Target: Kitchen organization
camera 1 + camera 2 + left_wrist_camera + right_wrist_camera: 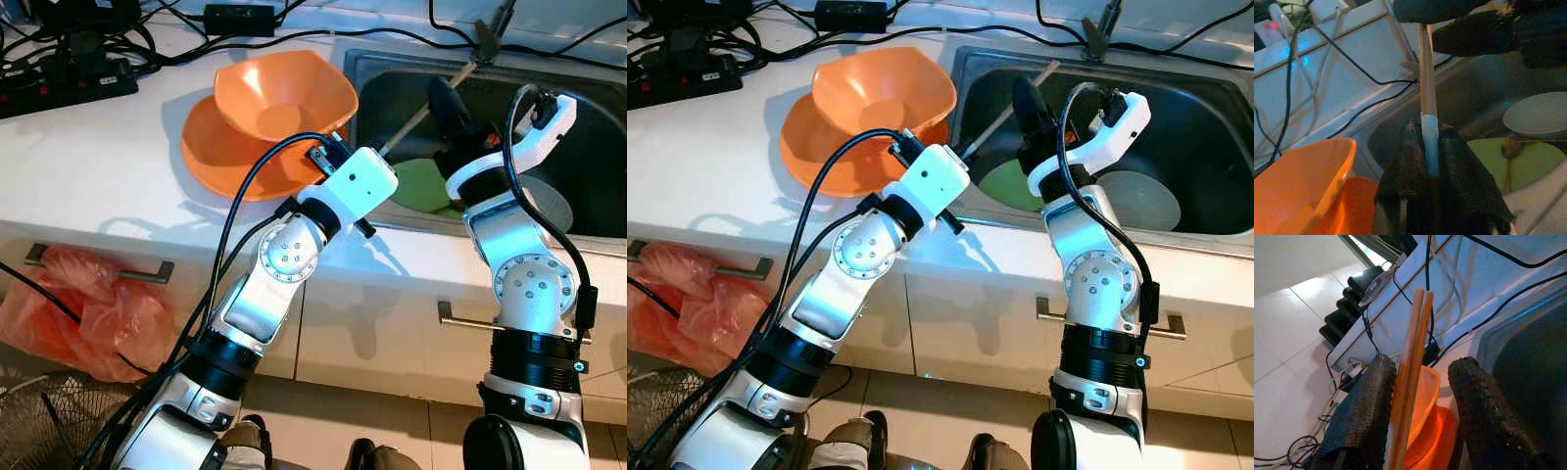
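Observation:
A pair of wooden chopsticks (411, 122) with a pale blue end slants over the sink's near left corner. My left gripper (1427, 129) is shut on that lower end. Higher up, my right gripper (439, 90) is open with its two black fingers (1476, 396) on either side of the chopsticks (1410, 357); the sticks lie close to one finger. An orange bowl (284, 93) rests on an orange plate (220, 162) on the white counter, left of the sink. In the sink (588, 117) lie a green plate (421, 186) with a spoon (1508, 147) and a pale plate (1141, 201).
A black power strip (59, 78), an adapter (240, 18) and several cables run along the back of the counter. A red plastic bag (88, 304) hangs from the drawer handle below. A wire fan guard (29, 421) stands on the floor at the lower left.

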Tool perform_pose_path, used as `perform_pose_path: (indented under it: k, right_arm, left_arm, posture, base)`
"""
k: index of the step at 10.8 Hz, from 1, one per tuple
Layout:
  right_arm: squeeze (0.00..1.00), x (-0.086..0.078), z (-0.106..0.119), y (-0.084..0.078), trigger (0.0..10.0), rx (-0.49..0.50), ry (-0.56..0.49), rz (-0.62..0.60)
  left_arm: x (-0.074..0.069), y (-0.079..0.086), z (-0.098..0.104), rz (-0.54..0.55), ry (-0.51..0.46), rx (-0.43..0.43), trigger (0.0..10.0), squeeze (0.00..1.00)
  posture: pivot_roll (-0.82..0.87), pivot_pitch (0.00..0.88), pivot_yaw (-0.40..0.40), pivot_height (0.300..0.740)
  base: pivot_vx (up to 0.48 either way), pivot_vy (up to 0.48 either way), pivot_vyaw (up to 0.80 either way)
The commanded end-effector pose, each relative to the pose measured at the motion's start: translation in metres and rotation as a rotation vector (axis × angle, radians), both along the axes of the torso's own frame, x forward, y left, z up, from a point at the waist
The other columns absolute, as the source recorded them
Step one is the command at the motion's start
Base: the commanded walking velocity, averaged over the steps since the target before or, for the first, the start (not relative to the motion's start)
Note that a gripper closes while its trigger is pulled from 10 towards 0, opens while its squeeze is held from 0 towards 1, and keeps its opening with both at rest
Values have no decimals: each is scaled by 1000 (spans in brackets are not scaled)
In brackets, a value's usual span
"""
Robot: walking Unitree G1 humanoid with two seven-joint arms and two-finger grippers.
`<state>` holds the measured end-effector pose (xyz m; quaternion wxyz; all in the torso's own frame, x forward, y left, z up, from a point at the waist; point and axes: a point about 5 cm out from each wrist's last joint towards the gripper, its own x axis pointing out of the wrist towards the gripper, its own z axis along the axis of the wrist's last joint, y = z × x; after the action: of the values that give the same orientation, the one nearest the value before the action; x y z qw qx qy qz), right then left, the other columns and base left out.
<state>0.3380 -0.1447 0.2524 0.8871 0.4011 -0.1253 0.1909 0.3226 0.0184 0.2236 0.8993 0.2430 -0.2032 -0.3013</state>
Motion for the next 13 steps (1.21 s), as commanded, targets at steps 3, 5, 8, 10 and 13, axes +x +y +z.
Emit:
perform_pose_path:
  k: [3, 5, 8, 10, 13]
  right_arm:
    - [0, 1, 0, 1, 9490, 1, 2, -4]
    - [0, 1, 1, 1, 0, 3, -6, -6]
    - [0, 0, 1, 1, 6706, 4, -7, -1]
    - [0, 0, 3, 1, 8510, 6, -12, 1]
    - [0, -1, 4, 1, 0, 17, -26, 3]
  left_arm:
    - [-9, -9, -2, -66, -10, 32, 10000, 0]
    - [-7, -7, -2, -48, -12, 32, 10000, 0]
    - [-4, -3, 0, -9, -21, 24, 10000, 0]
    - [-3, -3, 0, -4, -18, 25, 10000, 0]
    - [-3, -3, -2, 0, -18, 40, 10000, 0]
  posture:
    - [213, 160, -32, 740]
    - [212, 159, -31, 740]
    - [211, 158, -31, 740]
    - [209, 158, -31, 740]
    - [208, 153, -29, 740]
  base:
    - [0, 0, 0]
    - [0, 0, 0]
    - [0, 0, 0]
    - [0, 0, 0]
    - [0, 0, 0]
